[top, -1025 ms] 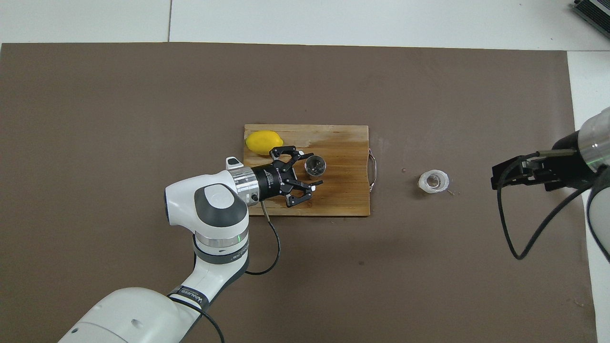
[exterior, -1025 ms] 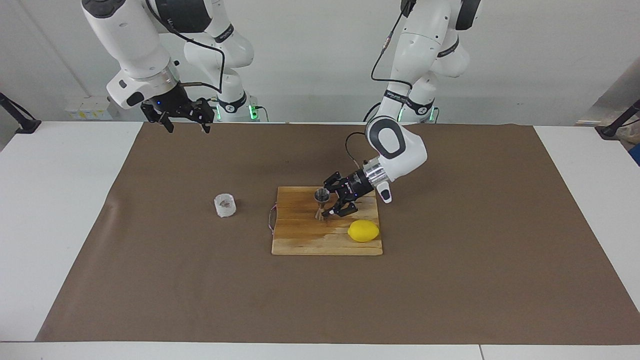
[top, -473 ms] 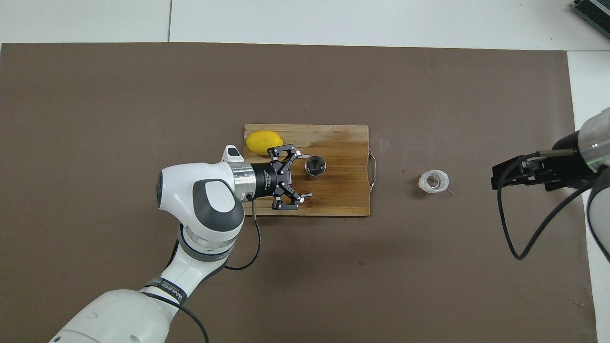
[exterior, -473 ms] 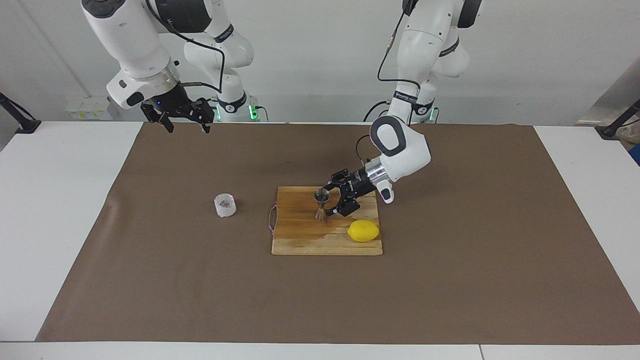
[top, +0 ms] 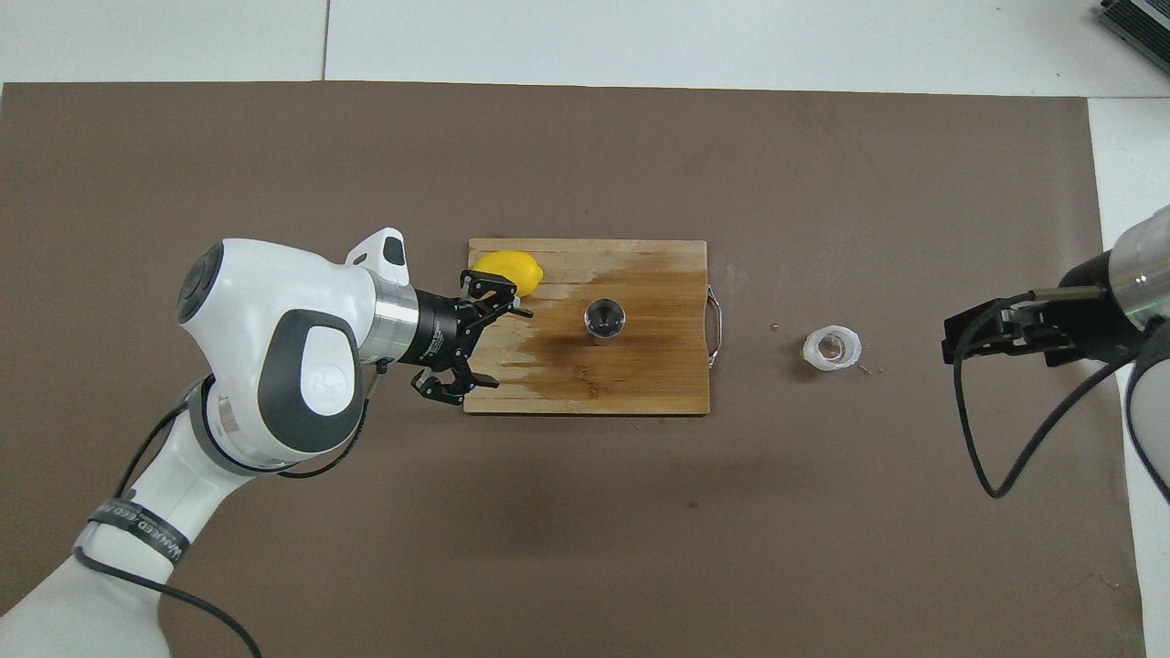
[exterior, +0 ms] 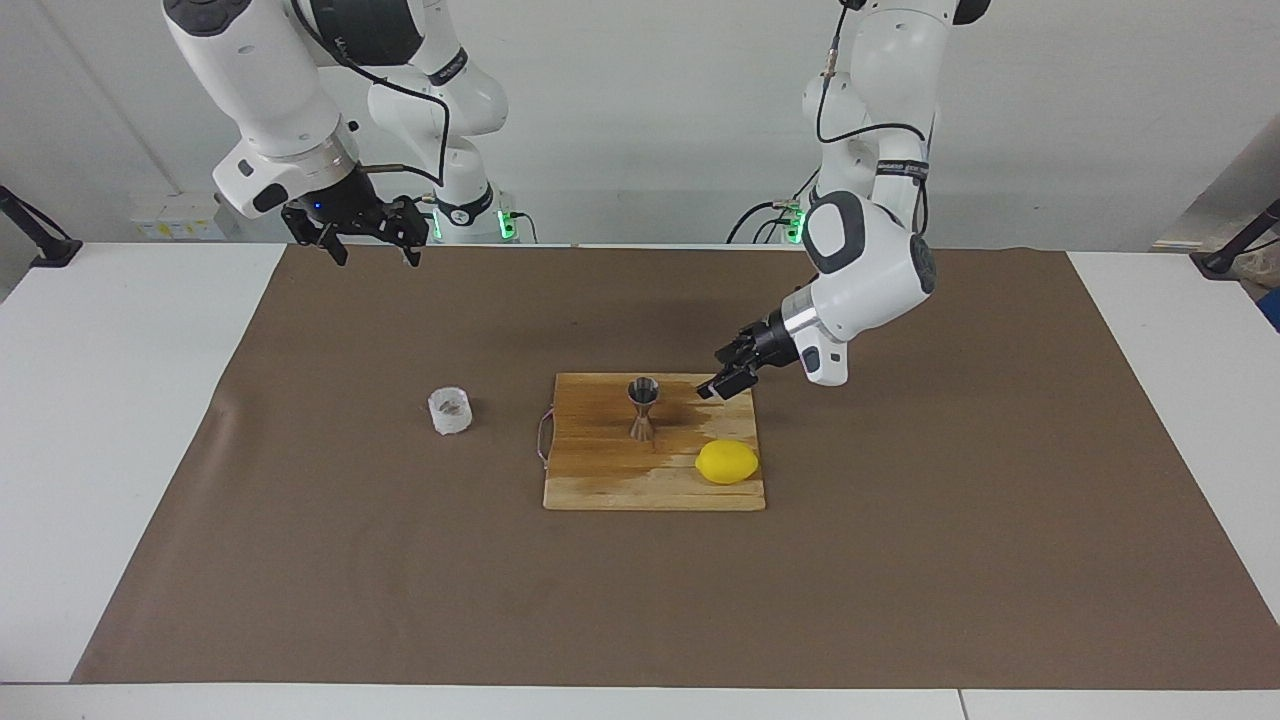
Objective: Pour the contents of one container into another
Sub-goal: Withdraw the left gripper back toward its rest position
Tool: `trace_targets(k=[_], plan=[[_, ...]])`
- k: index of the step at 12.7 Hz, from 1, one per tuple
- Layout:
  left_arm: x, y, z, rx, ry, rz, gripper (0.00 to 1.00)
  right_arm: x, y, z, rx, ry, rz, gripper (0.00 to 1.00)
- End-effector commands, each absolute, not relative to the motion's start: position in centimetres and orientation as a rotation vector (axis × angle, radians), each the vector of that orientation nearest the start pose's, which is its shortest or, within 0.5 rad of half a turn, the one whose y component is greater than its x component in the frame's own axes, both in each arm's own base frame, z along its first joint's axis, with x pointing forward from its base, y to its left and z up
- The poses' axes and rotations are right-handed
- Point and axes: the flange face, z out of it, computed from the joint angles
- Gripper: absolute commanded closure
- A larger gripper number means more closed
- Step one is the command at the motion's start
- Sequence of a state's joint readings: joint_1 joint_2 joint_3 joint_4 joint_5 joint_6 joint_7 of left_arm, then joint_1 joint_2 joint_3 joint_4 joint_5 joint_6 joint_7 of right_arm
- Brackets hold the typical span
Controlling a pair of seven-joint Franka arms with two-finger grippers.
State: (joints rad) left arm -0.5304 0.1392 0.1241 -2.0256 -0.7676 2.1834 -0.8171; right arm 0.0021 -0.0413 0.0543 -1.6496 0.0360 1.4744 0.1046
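The steel jigger (exterior: pixel 641 408) (top: pixel 605 319) stands upright and alone in the middle of the wooden cutting board (exterior: pixel 600 482) (top: pixel 658 384). The small clear cup (exterior: pixel 450 410) (top: pixel 832 348) sits on the brown mat beside the board, toward the right arm's end. My left gripper (exterior: pixel 722 381) (top: pixel 505 349) hangs open and empty over the board's edge at the left arm's end, apart from the jigger. My right gripper (exterior: pixel 376 256) (top: pixel 951 345) waits open and empty in the air over the mat's edge at the right arm's end.
A yellow lemon (exterior: pixel 727 462) (top: pixel 505 270) lies on the board's corner, close under the left gripper's fingers in the overhead view. The board has a wet dark patch and a wire handle (top: pixel 716 324) on the side facing the cup. A brown mat (exterior: pixel 900 560) covers the table.
My left gripper has opened fully, let go of the jigger and drawn back and up toward the left arm's end. The jigger stays upright. The right arm has not moved.
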Motion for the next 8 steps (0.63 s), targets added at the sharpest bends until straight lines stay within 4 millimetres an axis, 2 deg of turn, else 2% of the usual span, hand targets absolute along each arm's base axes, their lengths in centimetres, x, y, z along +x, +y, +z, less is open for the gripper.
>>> trace_targets(k=[1,3,5,6,8], plan=[[52.9,-24.3,43.4,2.593,0.895,-0.288,0.0,52.7,3.3,60.6,-3.109,0.108,0.198,0.0],[54.0,-23.9,45.2,2.744,0.746,-0.153,0.0,52.7,3.3,60.6,-3.109,0.108,0.198,0.0],[54.5,-21.2,46.6,2.873,0.471,-0.069,0.0,52.7,3.3,60.6,-3.109,0.108,0.198,0.0],[54.6,-20.7,47.1,2.895,0.374,-0.07,0.0,52.7,3.3,60.6,-3.109,0.108,0.198,0.0],[54.5,-17.6,48.9,3.034,0.22,-0.042,0.0,52.7,3.3,60.6,-3.109,0.108,0.198,0.0]])
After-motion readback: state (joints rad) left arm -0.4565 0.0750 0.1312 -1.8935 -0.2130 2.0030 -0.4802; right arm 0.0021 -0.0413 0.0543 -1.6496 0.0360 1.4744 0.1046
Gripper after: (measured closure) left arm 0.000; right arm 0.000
